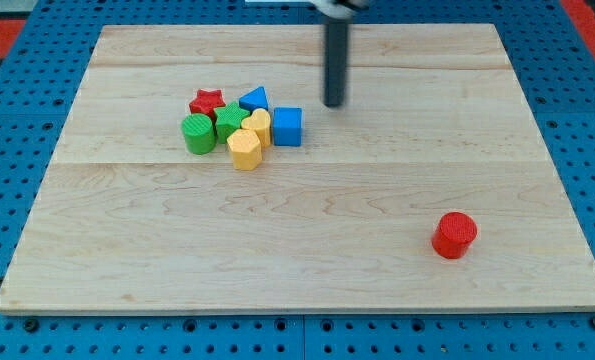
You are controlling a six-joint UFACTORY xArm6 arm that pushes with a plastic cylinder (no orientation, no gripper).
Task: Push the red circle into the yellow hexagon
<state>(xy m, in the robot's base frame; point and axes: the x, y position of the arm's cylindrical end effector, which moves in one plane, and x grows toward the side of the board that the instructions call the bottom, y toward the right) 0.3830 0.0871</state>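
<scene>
Wooden board: red circle sits well apart from yellow hexagon (untouched), my tip holding nothing.

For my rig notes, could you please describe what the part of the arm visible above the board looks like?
Only the end of the arm shows: a straight, smooth, dark grey to black rod with a round section, ending at my tip. At the view's top edge it joins a wider dark fitting with a pale part above it, cut off by the frame. No cables, markings or labels are visible on it.
</scene>
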